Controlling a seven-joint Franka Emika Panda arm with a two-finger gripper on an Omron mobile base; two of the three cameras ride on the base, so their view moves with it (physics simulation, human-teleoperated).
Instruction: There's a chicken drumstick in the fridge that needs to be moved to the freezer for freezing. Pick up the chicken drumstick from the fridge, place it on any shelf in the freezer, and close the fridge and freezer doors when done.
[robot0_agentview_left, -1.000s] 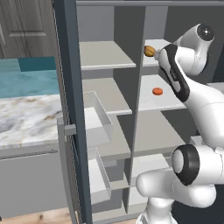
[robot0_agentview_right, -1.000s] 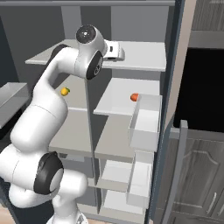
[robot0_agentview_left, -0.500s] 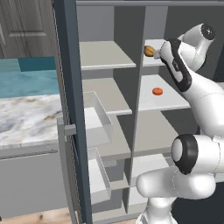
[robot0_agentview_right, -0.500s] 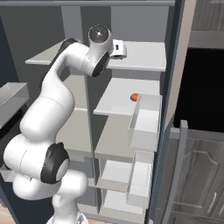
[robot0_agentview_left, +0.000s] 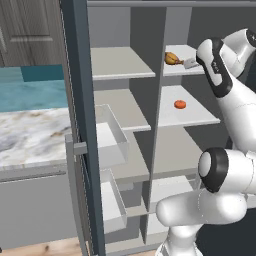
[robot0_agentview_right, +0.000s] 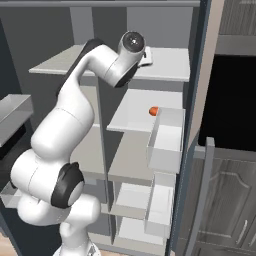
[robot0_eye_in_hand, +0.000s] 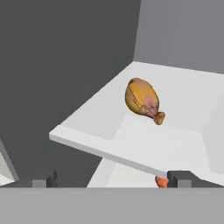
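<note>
Hung wide open and empty near the chicken drumstick (robot0_eye_in_hand: 142, 100) on the top fridge shelf (robot0_eye_in_hand: 183, 98), ready to grab.

In the hand view, the small orange-red round item (robot0_eye_in_hand: 161, 181) peeks out beneath the upper white fridge shelf (robot0_eye_in_hand: 131, 148), mostly hidden by it and a dark finger tip. In the right base view, the white arm covers the golden-brown chicken drumstick.

Matt white shelf (robot0_eye_in_hand: 131, 144), glossy golden chicken drumstick (robot0_eye_in_hand: 141, 99) (smooth skin), marbled counter (robot0_agentview_left: 30, 135)
</note>
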